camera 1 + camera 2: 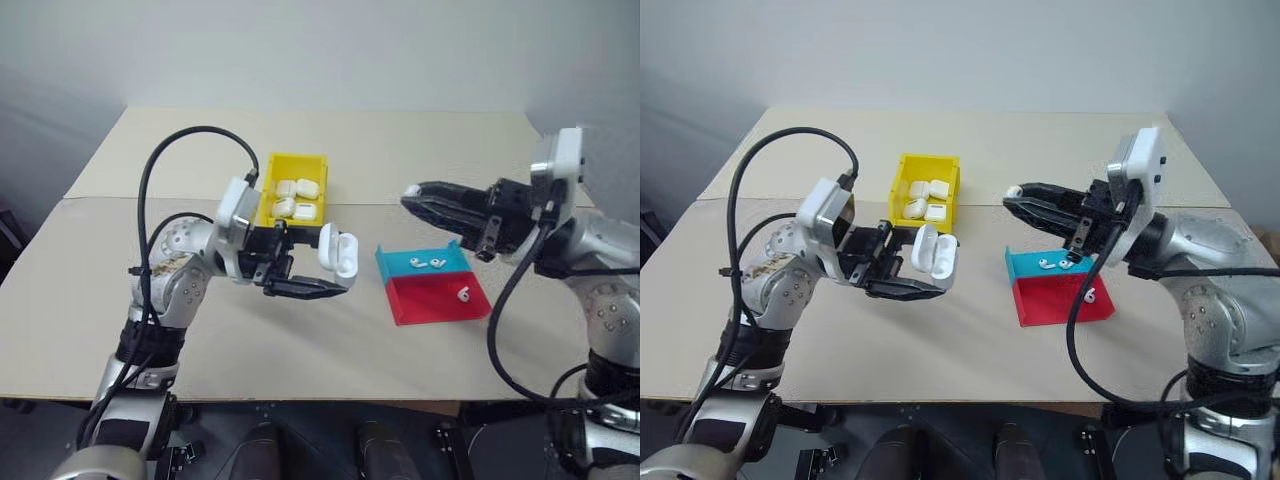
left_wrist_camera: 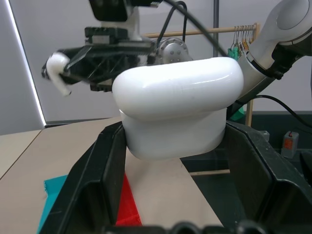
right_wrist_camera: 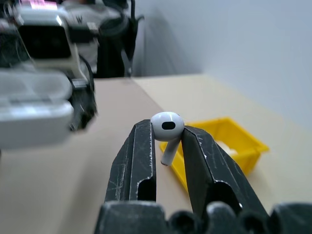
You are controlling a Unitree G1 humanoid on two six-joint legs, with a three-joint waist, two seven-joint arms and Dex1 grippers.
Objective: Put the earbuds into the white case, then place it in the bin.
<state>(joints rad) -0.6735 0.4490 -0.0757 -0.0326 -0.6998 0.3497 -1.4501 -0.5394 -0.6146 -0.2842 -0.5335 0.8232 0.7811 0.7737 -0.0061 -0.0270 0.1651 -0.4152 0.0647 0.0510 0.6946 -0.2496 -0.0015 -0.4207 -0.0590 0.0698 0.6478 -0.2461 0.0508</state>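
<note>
We hold the small glossy white plastic case (image 1: 934, 256) with its hinged lid flipped open in our left tool (image 1: 918, 278), whose two black fingers are clamped on its body, above the beige table (image 1: 330, 345) and just in front of the bright yellow rectangular open-top plastic bin (image 1: 290, 164). Our right tool (image 3: 167, 146) is closed on one tiny glossy white earbud (image 3: 167, 127); its head sits at the fingertips and its short stem hangs between the two black fingers. This tool is raised over the table, well apart from the case, and it points toward it.

We judge that the task is in its first half. From the head views we cannot tell whether the case already has an earbud inside. The held earbud is not yet in the case, the lid is not yet shut, and the case is not yet in the bin.

On the flat teal-and-red plastic tray (image 1: 400, 302) below the right tool lie three more small white earbuds (image 1: 427, 264), two on the teal half and one on the red half. The yellow bin already contains several white cases (image 1: 297, 198), so there is less free room in it. Between the two tools the way looks free. A thick black cable (image 1: 150, 190) loops over the left arm, away from the case.
</note>
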